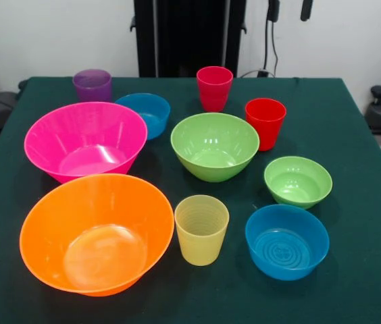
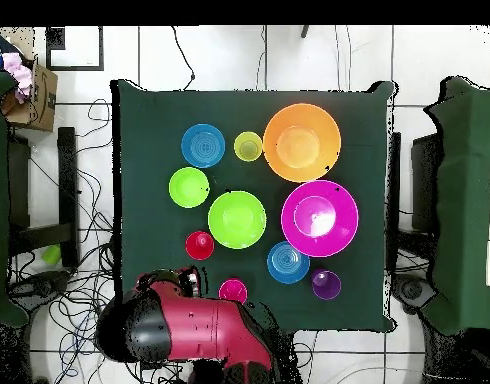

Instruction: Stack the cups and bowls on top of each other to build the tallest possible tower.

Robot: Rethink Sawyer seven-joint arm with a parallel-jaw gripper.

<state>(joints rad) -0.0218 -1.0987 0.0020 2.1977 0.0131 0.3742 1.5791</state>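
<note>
Front view: camera set low and close at one edge of the green table (image 1: 359,270), looking obliquely across it; the large orange bowl (image 1: 96,233) lies nearest the lens. Overhead view: camera high above, facing straight down, taking in the whole table (image 2: 149,180), surrounding floor and the arm (image 2: 194,330); the orange bowl (image 2: 302,142) lies at the edge farthest from the arm. Both views share the tabletop.
</note>
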